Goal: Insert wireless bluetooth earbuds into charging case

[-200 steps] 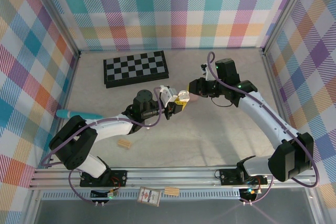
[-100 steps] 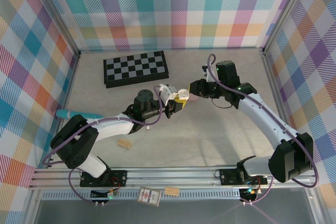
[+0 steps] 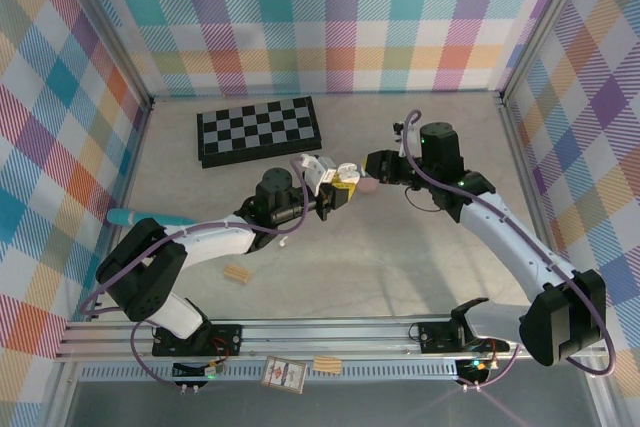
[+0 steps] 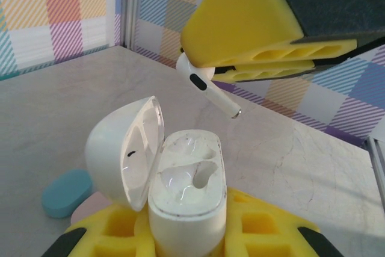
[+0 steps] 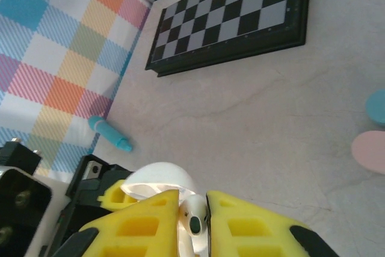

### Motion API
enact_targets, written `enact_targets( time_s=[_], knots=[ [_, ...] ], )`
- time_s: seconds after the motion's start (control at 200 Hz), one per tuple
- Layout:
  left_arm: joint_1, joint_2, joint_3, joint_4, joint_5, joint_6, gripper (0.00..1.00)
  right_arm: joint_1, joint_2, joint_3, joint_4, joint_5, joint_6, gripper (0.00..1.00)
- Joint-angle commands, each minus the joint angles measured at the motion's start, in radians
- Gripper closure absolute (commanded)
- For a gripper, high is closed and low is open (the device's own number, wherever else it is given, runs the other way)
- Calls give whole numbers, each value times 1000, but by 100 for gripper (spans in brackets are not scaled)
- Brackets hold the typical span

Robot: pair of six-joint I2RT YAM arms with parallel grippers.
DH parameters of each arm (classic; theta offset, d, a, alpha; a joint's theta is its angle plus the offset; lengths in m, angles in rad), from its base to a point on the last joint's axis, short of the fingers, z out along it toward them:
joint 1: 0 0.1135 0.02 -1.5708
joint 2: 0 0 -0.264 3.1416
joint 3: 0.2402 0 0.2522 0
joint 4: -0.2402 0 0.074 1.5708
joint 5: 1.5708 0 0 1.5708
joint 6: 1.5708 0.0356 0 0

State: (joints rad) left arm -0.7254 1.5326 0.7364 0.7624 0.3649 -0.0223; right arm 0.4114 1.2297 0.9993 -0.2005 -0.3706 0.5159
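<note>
At the far left of the overhead frame a teal marker (image 3: 150, 217) lies on the pale table (image 3: 400, 267). A chessboard (image 3: 258, 130) sits upper left of centre.

At centre, the left gripper (image 4: 186, 236) has its yellow fingers pressed tight around the base of a white charging case (image 4: 186, 173). The case stands upright with its lid swung open to the left and two wells showing.

Just above and to the right, clear of the case, the right gripper (image 5: 192, 206) is nearly closed. It pinches a white earbud (image 4: 207, 82) by its head, stem slanting down.

At the right edge of the right wrist frame, a blue case (image 5: 376, 108) and a pink case (image 5: 368, 151) lie on the table.
</note>
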Motion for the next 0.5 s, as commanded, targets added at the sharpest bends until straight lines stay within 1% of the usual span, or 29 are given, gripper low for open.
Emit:
enact_targets(
  time_s=[0.0,0.235,0.385,0.495],
  knots=[
    [-5,-26,-23,7,-51,20,89,-13,-23,-45,0,72,-13,82],
    [30,-109,-94,-47,-63,73,89,-30,-1,-181,-56,177,-21,81],
    [32,-145,-100,-85,-49,98,89,-29,47,-287,-47,248,27,82],
    [32,-153,-104,-83,-46,98,89,-29,100,-330,-47,302,56,82]
  ],
)
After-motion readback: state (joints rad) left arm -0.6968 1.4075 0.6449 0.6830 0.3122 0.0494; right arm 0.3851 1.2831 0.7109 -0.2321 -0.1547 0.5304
